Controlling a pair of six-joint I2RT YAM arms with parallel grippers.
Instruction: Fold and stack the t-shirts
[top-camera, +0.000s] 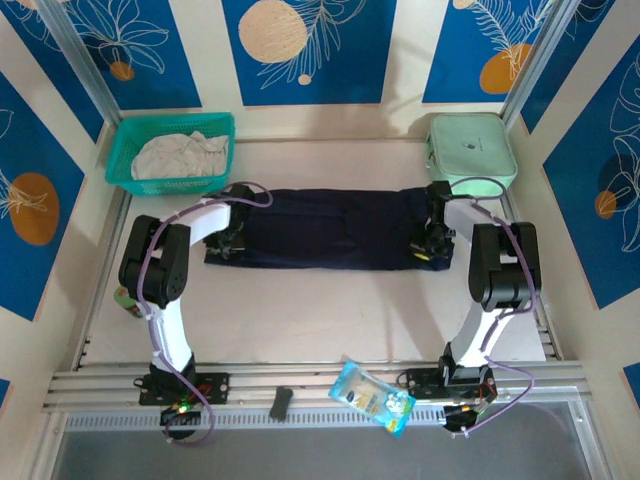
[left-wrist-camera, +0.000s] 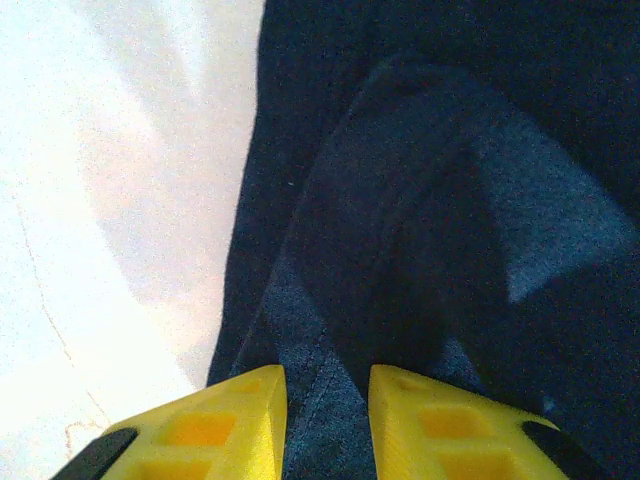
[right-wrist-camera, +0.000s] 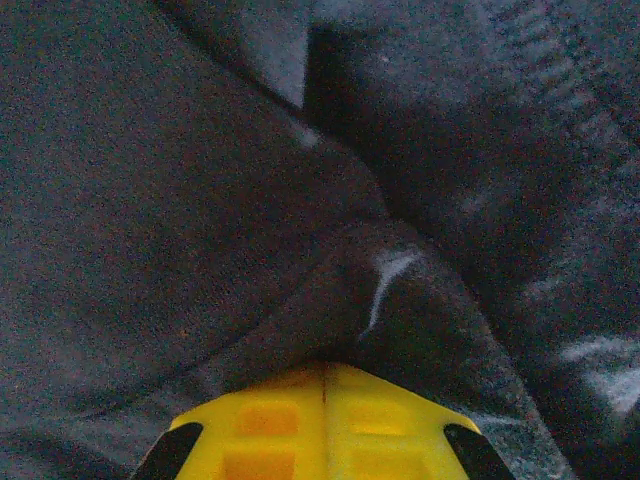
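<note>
navy t-shirt (top-camera: 325, 228): folded into a long flat band, crosswise mid-tabletop
off-white t-shirt (top-camera: 180, 155): crumpled in teal basket (top-camera: 170, 119), far-left corner

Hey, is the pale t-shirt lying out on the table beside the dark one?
No, the pale t-shirt sits bunched inside the teal basket, apart from the dark t-shirt spread on the table.

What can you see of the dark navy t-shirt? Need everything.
The dark navy t-shirt is soft, matte cloth, nearly black. It is folded into a long band that lies flat and lightly wrinkled across the middle of the table. The left claw is partly open over a raised fold with a stitched seam at the shirt's left end, close to the cloth's edge. The right claw is shut on a puckered ridge at its right end.
</note>
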